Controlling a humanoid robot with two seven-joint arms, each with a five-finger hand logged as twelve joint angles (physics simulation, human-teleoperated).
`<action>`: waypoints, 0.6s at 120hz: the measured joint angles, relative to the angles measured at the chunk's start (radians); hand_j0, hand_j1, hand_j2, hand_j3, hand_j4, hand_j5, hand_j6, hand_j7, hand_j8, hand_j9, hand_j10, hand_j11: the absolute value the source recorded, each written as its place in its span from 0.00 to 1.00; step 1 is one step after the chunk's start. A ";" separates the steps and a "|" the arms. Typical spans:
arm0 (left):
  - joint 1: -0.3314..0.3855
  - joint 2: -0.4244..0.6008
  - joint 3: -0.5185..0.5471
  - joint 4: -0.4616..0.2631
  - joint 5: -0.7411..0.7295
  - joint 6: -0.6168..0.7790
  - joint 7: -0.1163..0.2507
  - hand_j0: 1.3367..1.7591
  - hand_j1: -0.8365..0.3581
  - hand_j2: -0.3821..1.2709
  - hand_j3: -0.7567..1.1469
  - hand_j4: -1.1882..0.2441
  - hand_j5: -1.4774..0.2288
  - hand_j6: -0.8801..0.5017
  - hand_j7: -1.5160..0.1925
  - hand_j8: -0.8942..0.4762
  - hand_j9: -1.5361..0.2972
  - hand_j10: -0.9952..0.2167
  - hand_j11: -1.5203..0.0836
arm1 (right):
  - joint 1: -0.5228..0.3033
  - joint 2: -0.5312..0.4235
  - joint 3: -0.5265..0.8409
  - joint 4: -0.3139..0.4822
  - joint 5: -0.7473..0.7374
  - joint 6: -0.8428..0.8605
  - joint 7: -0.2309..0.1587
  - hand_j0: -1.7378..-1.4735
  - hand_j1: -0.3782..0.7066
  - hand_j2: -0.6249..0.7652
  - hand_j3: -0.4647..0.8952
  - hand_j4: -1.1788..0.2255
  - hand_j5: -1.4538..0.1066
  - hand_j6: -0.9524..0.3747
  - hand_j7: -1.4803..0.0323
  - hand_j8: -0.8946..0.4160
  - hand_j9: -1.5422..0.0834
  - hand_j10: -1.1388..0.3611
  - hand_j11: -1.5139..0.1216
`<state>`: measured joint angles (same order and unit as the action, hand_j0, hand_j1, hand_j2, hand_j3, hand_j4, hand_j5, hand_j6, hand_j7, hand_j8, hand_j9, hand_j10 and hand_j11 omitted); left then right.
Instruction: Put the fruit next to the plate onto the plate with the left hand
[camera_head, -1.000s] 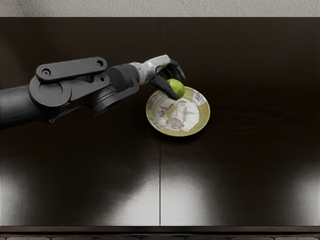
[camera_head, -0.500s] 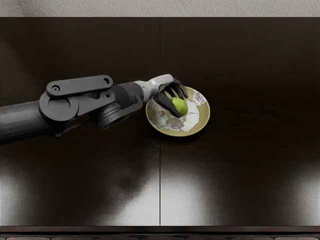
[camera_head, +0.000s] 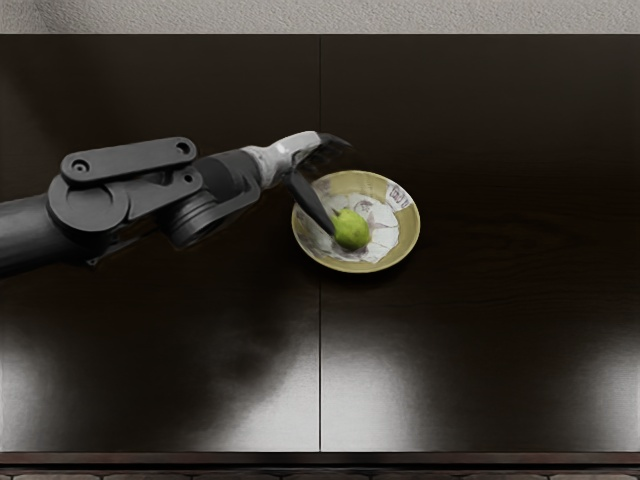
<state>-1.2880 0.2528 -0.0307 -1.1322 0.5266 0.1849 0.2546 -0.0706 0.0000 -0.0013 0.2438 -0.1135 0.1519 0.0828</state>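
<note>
A small green pear-like fruit lies in the middle of the round patterned plate with a yellow-olive rim. My left hand hangs over the plate's left rim, its arm reaching in from the left edge. Its fingers are spread and hold nothing; one dark finger stretches down toward the fruit, ending just left of it. The fruit rests free on the plate. The right arm does not show.
The plate stands on a dark glossy table with a thin seam running down its middle. A pale wall strip runs along the far edge. My left forearm spans the table's left part.
The hand carried the fruit down onto the plate, then let go of it. Now the fingers have spread and the arm has pulled back left and up.
</note>
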 joint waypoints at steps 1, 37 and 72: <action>-0.003 0.011 -0.004 -0.005 0.000 0.000 0.000 0.76 0.86 0.27 0.40 0.73 0.75 0.54 0.77 0.56 0.73 0.70 0.83 | 0.000 0.000 0.000 0.000 0.000 0.000 0.000 0.30 0.05 0.45 0.34 0.83 0.92 0.71 0.96 0.67 0.94 0.75 0.91; 0.084 0.522 -0.197 -0.247 -0.205 -0.163 0.003 0.76 0.96 0.24 0.40 0.80 0.84 0.61 0.86 0.63 0.81 0.79 0.92 | 0.000 0.000 0.001 0.000 0.000 0.000 0.000 0.30 0.05 0.45 0.34 0.83 0.92 0.71 0.96 0.67 0.94 0.75 0.91; 0.131 0.741 -0.306 -0.293 -0.248 -0.655 0.002 0.76 0.98 0.23 0.40 0.82 0.86 0.63 0.88 0.64 0.83 0.81 0.94 | 0.000 0.000 0.000 0.000 0.000 0.000 0.000 0.30 0.04 0.45 0.34 0.83 0.92 0.71 0.96 0.67 0.94 0.75 0.91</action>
<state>-1.1570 0.9939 -0.3368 -1.4254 0.2789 -0.4701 0.2566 -0.0706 0.0000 -0.0009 0.2439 -0.1135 0.1519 0.0828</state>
